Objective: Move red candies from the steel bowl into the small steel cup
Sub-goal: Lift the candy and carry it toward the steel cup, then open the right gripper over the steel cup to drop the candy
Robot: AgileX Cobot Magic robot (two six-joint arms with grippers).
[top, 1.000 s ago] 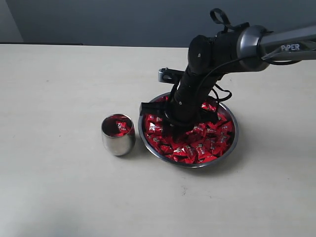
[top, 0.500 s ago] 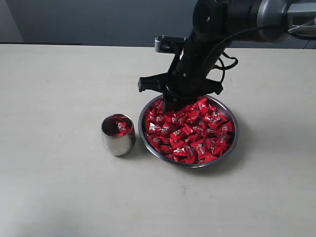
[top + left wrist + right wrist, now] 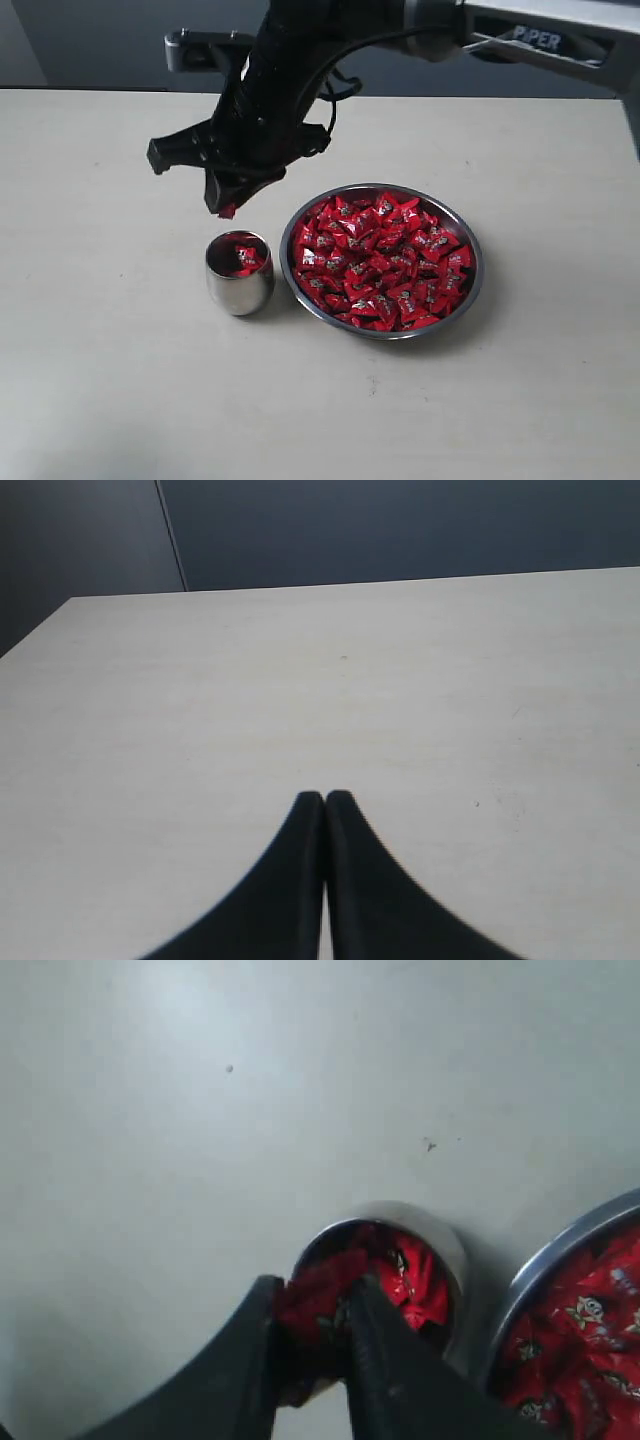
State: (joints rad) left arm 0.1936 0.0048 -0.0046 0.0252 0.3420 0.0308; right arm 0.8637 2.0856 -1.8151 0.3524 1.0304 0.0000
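Observation:
The steel bowl (image 3: 472, 290) sits right of centre, heaped with red candies (image 3: 385, 262). To its left stands the small steel cup (image 3: 239, 285) with a few red candies (image 3: 245, 258) inside. My right gripper (image 3: 226, 208) hangs just above and a little behind the cup, shut on a red candy (image 3: 318, 1295) that shows between its fingers. In the right wrist view the cup (image 3: 445, 1245) lies directly beyond the fingertips and the bowl's rim (image 3: 545, 1270) is beside it. My left gripper (image 3: 324, 798) is shut with nothing in it, over bare table, away from the bowl and cup.
The right arm (image 3: 300, 70) reaches across from the upper right over the table's back half. The pale tabletop (image 3: 120, 380) stretches around the cup and bowl. A dark wall (image 3: 100, 40) runs behind the table's far edge.
The right gripper has lifted out of the bowl with a red candy and swung left, from over the bowl to just above the cup. The left gripper view gives no earlier frame.

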